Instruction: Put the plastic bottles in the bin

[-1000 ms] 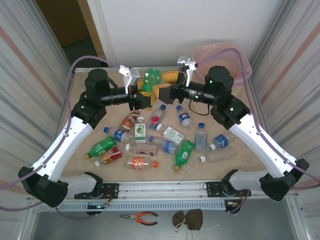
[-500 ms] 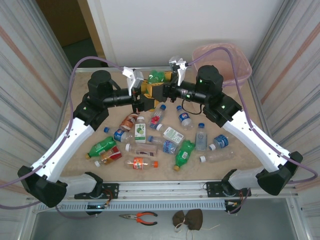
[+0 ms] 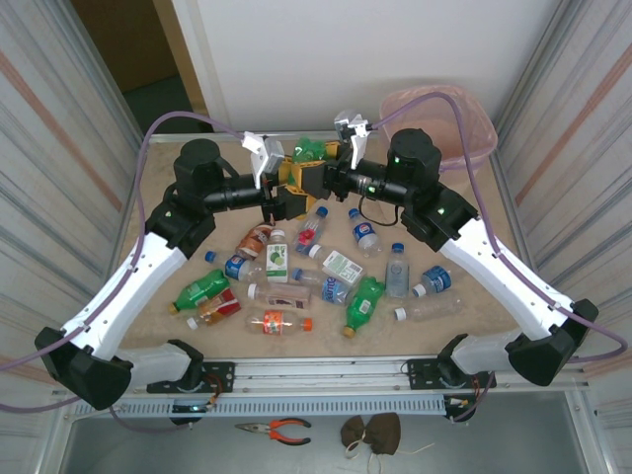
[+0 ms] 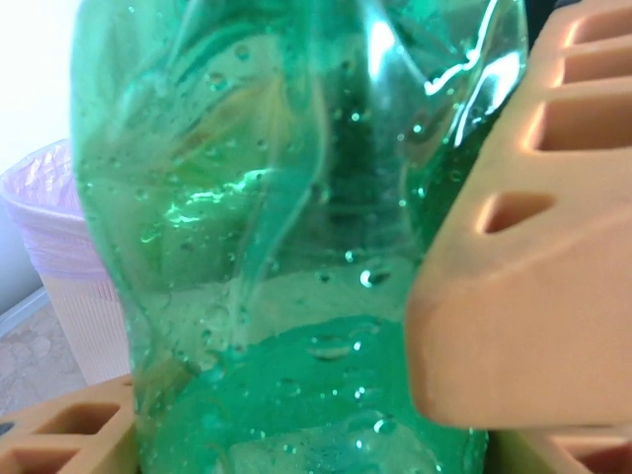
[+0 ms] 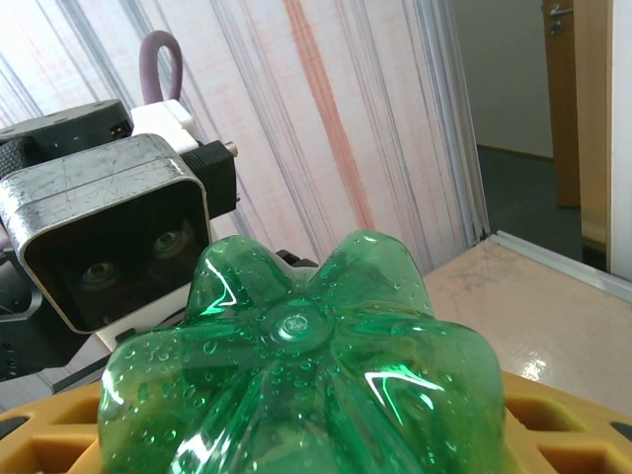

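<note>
Swinging left since a second before, the right gripper [image 3: 318, 176] had met the left gripper [image 3: 292, 180], which squeezed the dented green bottle [image 3: 310, 150] aloft, well apart from the bin [image 3: 481, 126]. Whether the right one gripped its base I couldn't tell; left ought to release only once it did.

About sixteen plastic bottles [image 3: 363, 303], three green, and one bin [image 3: 481, 123].
</note>
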